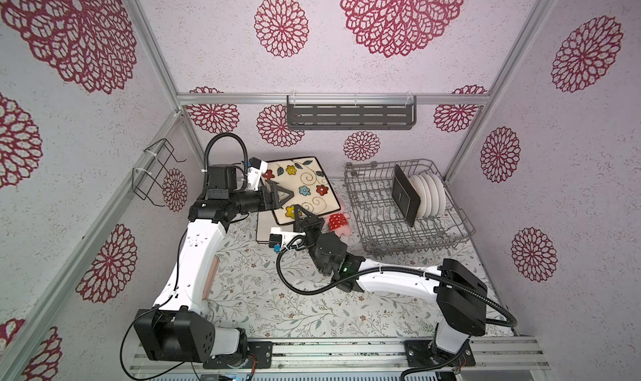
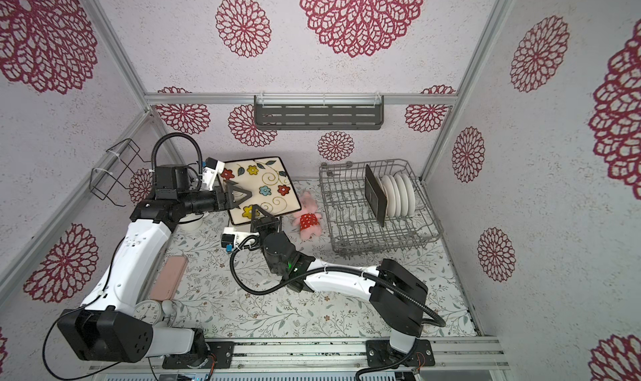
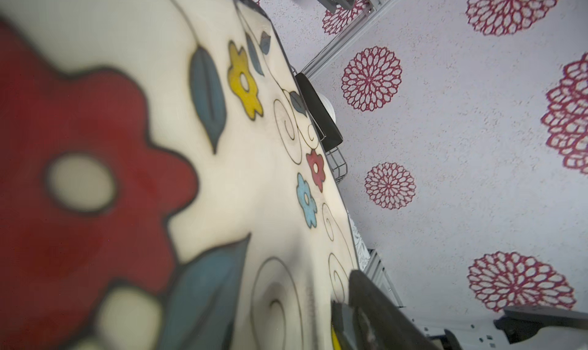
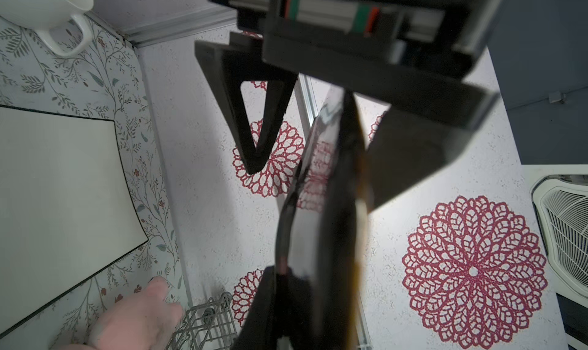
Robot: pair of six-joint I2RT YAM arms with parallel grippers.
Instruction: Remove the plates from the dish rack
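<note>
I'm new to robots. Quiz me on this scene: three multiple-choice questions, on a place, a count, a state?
1. Pink plush toy: A between flowered plate and dish rack; B on wall shelf; C in rack.
2. Dark square plates in the rack: A none; B one; C three.
3. Flowered plate: A flat on table; B in rack; C held aloft by right gripper.
Answers: A, it lies between them; B, one stands beside white plates; C, jaws pinch its edge.

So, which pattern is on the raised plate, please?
Square plate: cream, coloured flowers, swirls; best in a top view.
</note>
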